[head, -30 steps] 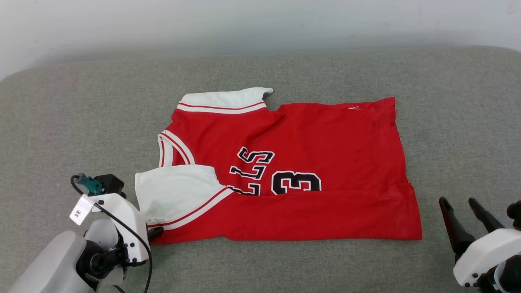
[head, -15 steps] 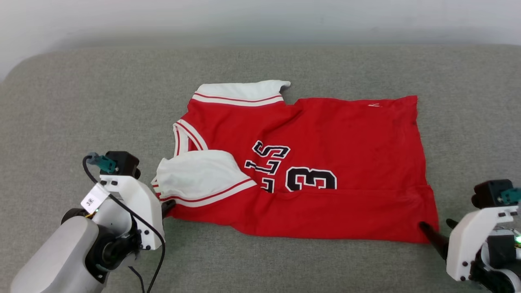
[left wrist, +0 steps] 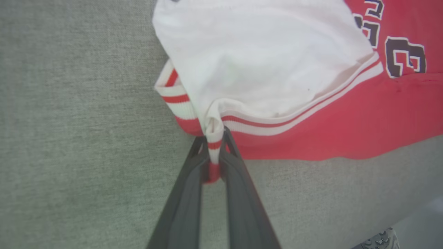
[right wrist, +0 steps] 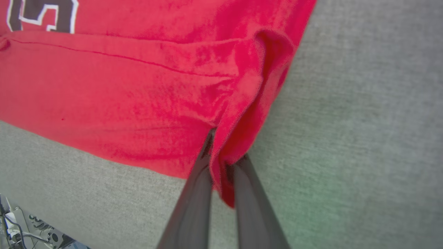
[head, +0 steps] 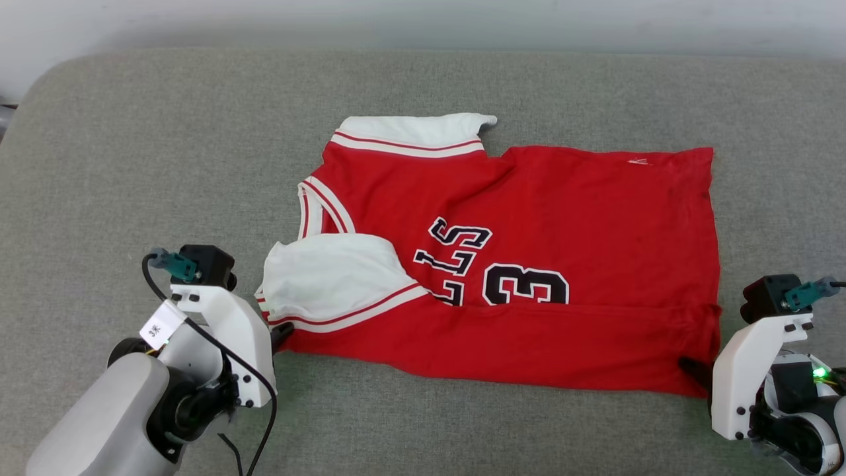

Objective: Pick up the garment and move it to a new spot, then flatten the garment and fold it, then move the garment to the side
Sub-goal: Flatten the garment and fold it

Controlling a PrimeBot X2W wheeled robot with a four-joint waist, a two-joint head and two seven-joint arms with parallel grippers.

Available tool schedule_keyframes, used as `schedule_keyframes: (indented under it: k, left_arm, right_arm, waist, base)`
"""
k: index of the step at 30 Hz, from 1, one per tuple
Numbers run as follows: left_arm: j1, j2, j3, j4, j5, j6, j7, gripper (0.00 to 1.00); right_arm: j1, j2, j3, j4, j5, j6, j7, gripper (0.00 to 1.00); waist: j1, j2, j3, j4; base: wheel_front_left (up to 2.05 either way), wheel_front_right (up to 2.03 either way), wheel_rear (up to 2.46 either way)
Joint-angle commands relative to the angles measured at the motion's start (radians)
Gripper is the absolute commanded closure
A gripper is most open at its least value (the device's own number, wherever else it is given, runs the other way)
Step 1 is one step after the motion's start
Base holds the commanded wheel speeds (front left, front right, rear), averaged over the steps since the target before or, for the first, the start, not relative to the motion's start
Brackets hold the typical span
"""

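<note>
Your L gripper (left wrist: pixel 214 138) is clamped on striped sleeve trim. Your R gripper (right wrist: pixel 225 148) is pinched shut on the near hem corner of the shirt (head: pixel 529 264), red cloth bunched btwn its fingers. The shirt lies front-up on the grey cushion (head: pixel 165 165), near edge folded over part of the lettering & number, collar twd your L, hem twd your R.

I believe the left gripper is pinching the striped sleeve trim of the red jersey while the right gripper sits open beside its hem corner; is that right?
Not quite. The right gripper is not open: the right wrist view shows it shut on the hem corner of the red jersey. The left gripper does pinch the striped sleeve trim.
</note>
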Motion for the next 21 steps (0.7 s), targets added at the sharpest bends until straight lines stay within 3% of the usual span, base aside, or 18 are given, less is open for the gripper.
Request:
schedule_keyframes:
  k: [1, 12, 21]
  left_arm:
    - [0.01, -0.003, -0.001, 0.006, -0.001, 0.001, -0.006, 1.0]
    - [0.056, -0.007, -0.002, 0.024, 0.026, -0.019, -0.093, 1.0]
    - [0.182, 0.019, 0.006, 0.012, 0.0, 0.019, -0.121, 1.0]
  right_arm:
    - [0.016, 0.009, 0.017, 0.026, 0.002, 0.0, 0.002, 1.0]
    - [0.011, -0.03, 0.027, -0.014, 0.019, 0.0, -0.072, 1.0]
    - [0.105, -0.023, 0.06, -0.017, 0.047, 0.0, -0.088, 1.0]
  waist:
    - [-0.0001, 0.0, -0.008, -0.001]
    - [-0.0001, 0.0, -0.12, -0.007]
    - [-0.0001, 0.0, -0.267, 0.003]
  base:
    - [0.0, 0.0, 0.0]
    - [0.0, 0.0, 0.0]
    - [0.0, 0.0, 0.0]
